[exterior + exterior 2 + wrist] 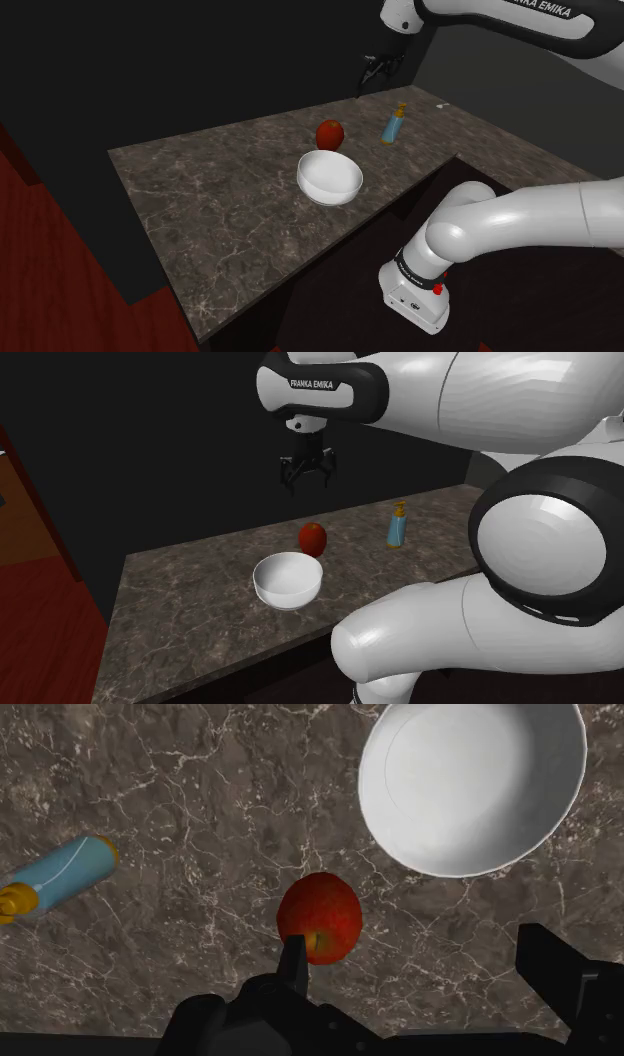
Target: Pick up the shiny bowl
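Bowl (330,178): white, glossy, upright. It sits on the dark marbled counter (220,200), just right of centre in the shoulder view and close to the counter edge that runs toward the upper right. In the second exterior view it sits slightly left of centre, in the lower half.

Apple (331,134): red, on the counter directly above the bowl in the shoulder view. The wrist view shows a strip of bare counter between the two, so they are near each other and not touching.

Bottle (397,123): light blue with a yellow-orange cap, standing upright in the shoulder view, up and right of the apple and well apart from the bowl.

Gripper (380,70): hangs well above the counter, in the upper part of the frame right of centre. In the second exterior view it is at upper centre, over the apple. State: released, with the fingers (295,966) spread wide and clasping nothing. In the wrist view the apple lies beside one fingertip; the bowl lies beyond it, offset toward the other finger.

Behind the counter is a black area.
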`<state>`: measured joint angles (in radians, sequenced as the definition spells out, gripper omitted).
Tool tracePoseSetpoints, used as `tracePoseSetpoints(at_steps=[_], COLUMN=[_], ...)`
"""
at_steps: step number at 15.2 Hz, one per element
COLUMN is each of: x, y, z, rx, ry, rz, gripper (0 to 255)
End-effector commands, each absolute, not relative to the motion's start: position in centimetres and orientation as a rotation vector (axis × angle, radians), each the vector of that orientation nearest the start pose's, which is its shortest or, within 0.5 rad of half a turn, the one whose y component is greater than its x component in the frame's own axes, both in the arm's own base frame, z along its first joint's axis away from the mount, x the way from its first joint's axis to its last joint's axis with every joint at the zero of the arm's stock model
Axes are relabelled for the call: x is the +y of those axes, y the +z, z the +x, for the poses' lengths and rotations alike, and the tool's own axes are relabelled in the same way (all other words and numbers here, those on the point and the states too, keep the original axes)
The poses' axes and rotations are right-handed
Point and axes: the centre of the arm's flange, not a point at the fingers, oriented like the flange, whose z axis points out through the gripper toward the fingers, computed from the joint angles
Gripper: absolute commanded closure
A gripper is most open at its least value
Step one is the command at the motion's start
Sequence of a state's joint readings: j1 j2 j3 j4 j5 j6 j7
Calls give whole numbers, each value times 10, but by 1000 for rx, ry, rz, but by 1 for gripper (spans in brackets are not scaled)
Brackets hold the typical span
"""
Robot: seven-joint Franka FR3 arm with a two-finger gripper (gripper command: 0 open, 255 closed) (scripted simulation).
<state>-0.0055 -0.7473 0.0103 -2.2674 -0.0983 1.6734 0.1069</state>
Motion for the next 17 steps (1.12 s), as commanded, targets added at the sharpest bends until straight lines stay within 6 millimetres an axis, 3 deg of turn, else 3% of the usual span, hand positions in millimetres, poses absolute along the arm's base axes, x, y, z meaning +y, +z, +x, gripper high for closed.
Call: tracePoseSetpoints(at_steps=[1,17], x=[-7,-51], y=[631,428], z=[328,304], rx=[164,278], ry=[-257,-147], rz=[-3224,-3040], gripper=[0,0])
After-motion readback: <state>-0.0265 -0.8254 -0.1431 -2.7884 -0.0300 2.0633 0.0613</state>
